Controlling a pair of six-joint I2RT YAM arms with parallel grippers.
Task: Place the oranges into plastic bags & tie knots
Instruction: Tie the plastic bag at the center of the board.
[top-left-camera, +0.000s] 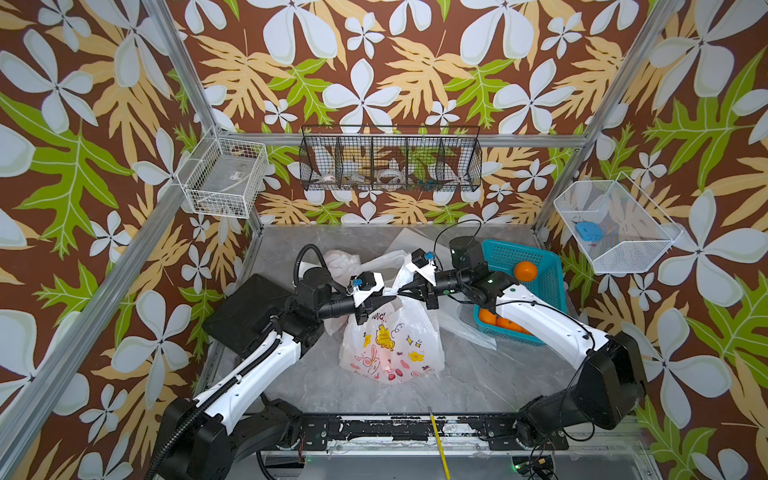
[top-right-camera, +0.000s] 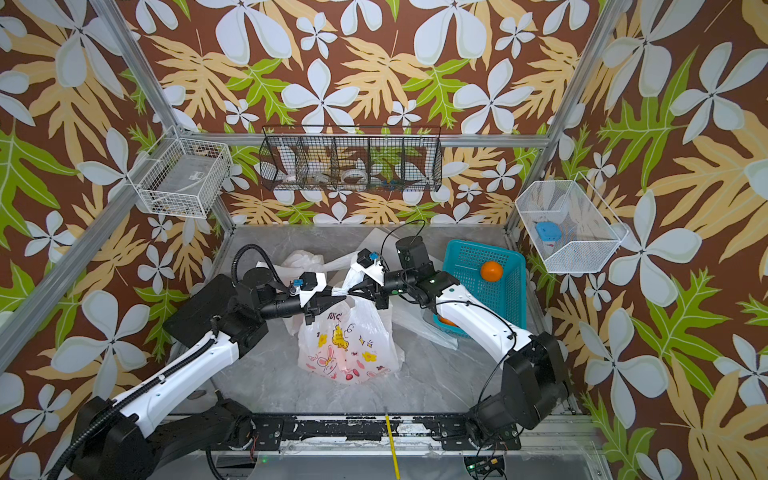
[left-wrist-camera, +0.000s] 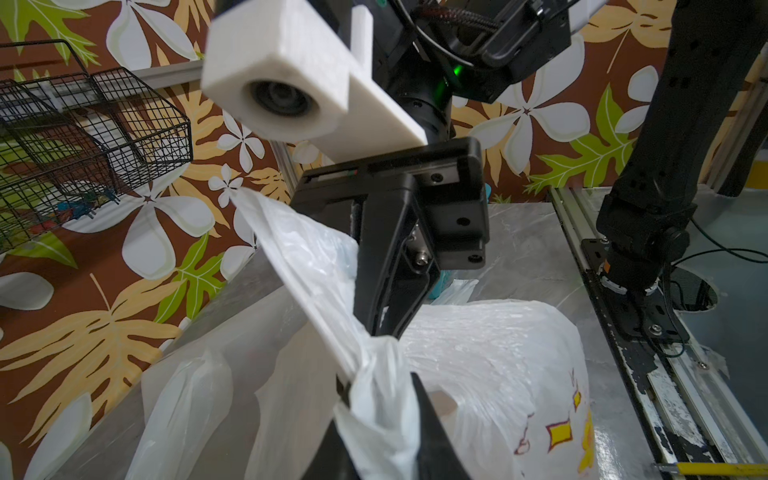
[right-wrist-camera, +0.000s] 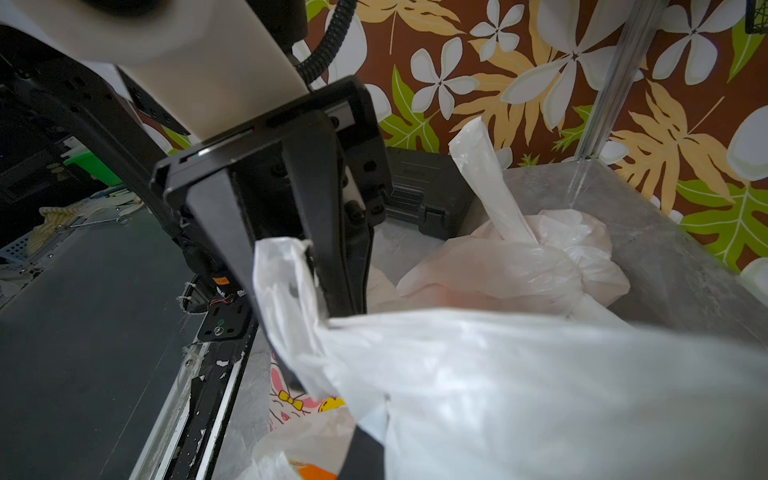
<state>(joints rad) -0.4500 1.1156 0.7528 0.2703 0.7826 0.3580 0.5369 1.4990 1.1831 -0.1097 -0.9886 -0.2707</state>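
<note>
Oranges: about four showed in the teal basket. Two bulging bags stood mid-bench, plain bag behind printed bag, whose handles left fingers and right fingers clenched. Grey marble bench, floral walls.

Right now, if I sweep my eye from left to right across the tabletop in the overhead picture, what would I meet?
Black case → left hand → twisted bag handles → right hand → teal basket with oranges.
</note>
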